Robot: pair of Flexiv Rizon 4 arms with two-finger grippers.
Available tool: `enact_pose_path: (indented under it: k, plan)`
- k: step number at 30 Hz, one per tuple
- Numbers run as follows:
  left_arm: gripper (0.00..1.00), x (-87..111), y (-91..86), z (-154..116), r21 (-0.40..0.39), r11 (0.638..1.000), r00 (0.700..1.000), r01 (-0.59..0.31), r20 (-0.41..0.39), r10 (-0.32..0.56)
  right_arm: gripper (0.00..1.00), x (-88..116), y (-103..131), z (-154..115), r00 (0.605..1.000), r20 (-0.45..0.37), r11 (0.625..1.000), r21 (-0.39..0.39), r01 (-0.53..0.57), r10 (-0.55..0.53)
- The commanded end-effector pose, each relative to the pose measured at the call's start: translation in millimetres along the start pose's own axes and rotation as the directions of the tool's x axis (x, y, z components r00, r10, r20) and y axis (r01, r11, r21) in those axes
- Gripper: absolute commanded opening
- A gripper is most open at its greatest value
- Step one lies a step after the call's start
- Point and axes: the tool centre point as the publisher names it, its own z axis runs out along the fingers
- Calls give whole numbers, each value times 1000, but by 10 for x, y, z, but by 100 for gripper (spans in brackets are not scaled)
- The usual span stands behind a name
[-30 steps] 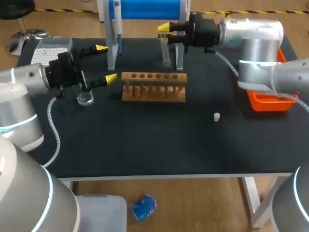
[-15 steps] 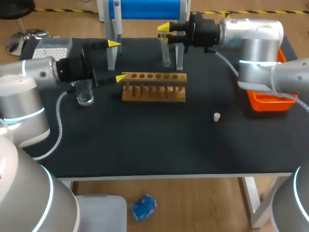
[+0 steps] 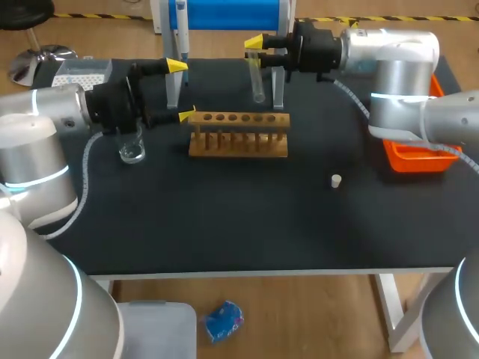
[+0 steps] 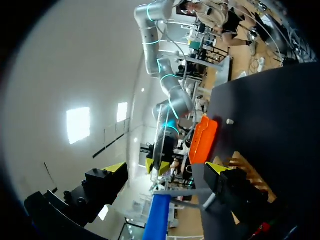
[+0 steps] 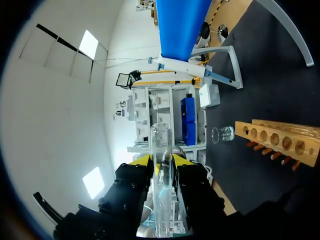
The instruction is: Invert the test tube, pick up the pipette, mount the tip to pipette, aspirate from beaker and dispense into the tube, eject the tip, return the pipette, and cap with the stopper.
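Head view: the left tool (image 3: 182, 90) stands wide open just beside the pipette (image 3: 182, 34) hanging in its stand, and the right tool (image 3: 253, 46) is clamped on one end of the test tube (image 3: 257, 81), held behind the rack (image 3: 238, 134). Left wrist view: the yellow tips are spread well apart, with the rack and the white stopper (image 4: 229, 121) ahead on the dark surface (image 4: 280, 130). Right wrist view: both fingers squeeze the test tube from two sides, with the beaker (image 5: 222, 134) and the rack lying ahead.
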Motion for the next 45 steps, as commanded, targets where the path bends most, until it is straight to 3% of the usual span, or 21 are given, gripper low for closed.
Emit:
enact_pose_path:
  k: [1,6,14,18,31,35,45]
  plan:
    - [100,13,-54,7,-18,999,999,-43,10,43,0,6,-5,-7,1000,2,1000,0,1,-1]
    - [100,-14,-66,69,23,996,995,-90,32,90,0,6,-5,-7,1000,2,1000,0,1,-1]
    - [100,-107,-221,480,88,981,973,-172,-143,183,0,6,-5,-7,1000,2,1000,0,1,-1]
    - [100,-67,-241,675,122,977,967,-175,-168,194,0,6,-5,-7,1000,2,1000,0,1,-1]
    - [100,-39,-417,1071,139,974,972,-179,-131,198,0,6,-5,-7,1000,2,1000,0,1,-1]
    - [100,-72,-550,1183,142,974,974,-178,-118,195,0,6,-5,-7,1000,2,1000,0,1,-1]
    - [100,-110,-725,1328,154,977,981,-147,-104,164,0,6,-5,-7,1000,2,1000,0,1,-1]
